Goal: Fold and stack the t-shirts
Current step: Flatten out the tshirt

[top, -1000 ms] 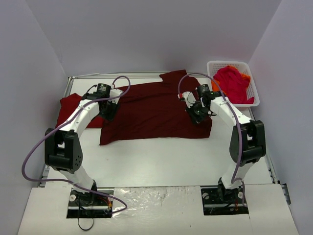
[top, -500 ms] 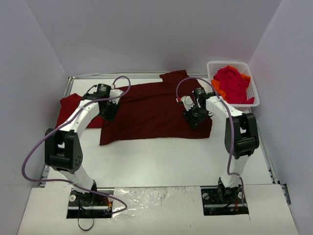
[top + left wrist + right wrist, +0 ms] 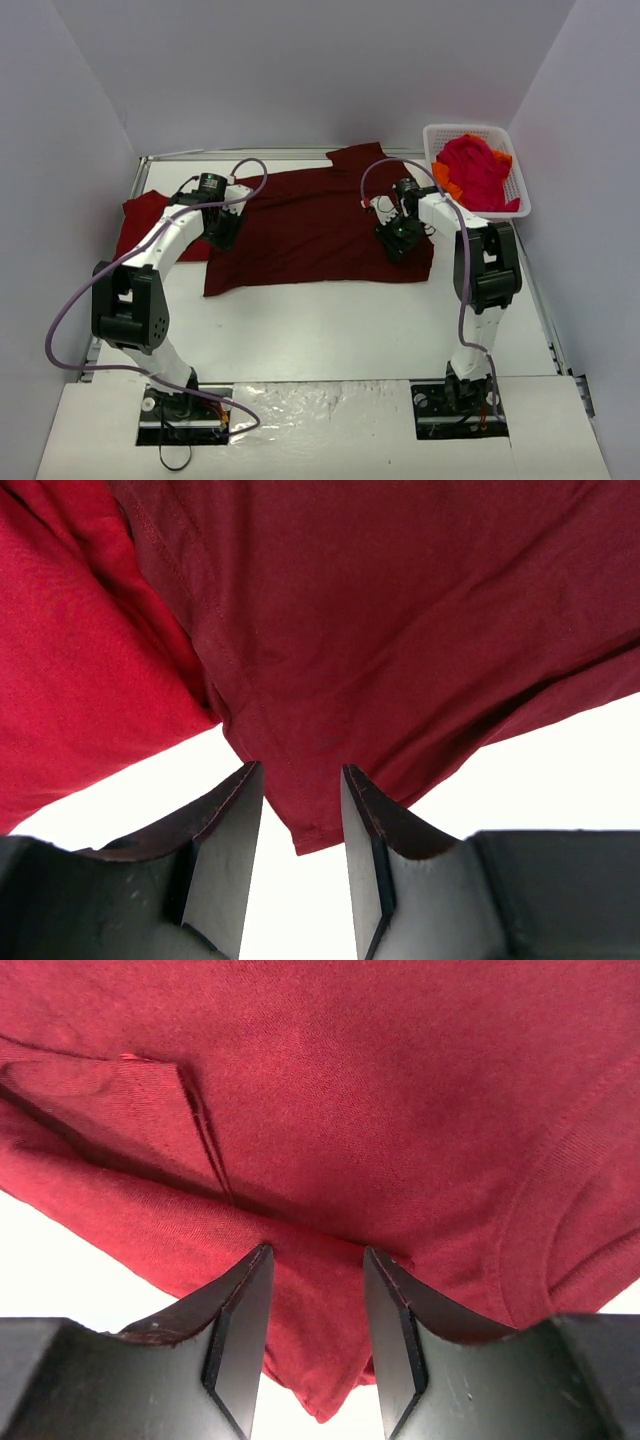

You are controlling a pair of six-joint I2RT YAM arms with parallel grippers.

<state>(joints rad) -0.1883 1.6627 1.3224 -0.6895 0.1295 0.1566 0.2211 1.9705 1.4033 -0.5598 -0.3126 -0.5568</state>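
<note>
Seen from above, a large maroon t-shirt (image 3: 310,225) lies spread across the back of the white tabletop (image 3: 330,320). The left end effector (image 3: 222,228) is at the shirt's left edge and the right end effector (image 3: 400,240) is near its right hem. A brighter red t-shirt (image 3: 140,222) lies partly under the left side. More crimson and orange t-shirts (image 3: 478,168) fill a white basket (image 3: 470,128) at the far right.

Left wrist camera: the left end effector (image 3: 301,772) has its fingers spread, with a corner of the maroon t-shirt (image 3: 400,630) between the tips. The brighter red t-shirt (image 3: 70,680) lies alongside.

Right wrist camera: the right end effector (image 3: 317,1252) is likewise spread, straddling a fold of the maroon t-shirt (image 3: 380,1090).
</note>
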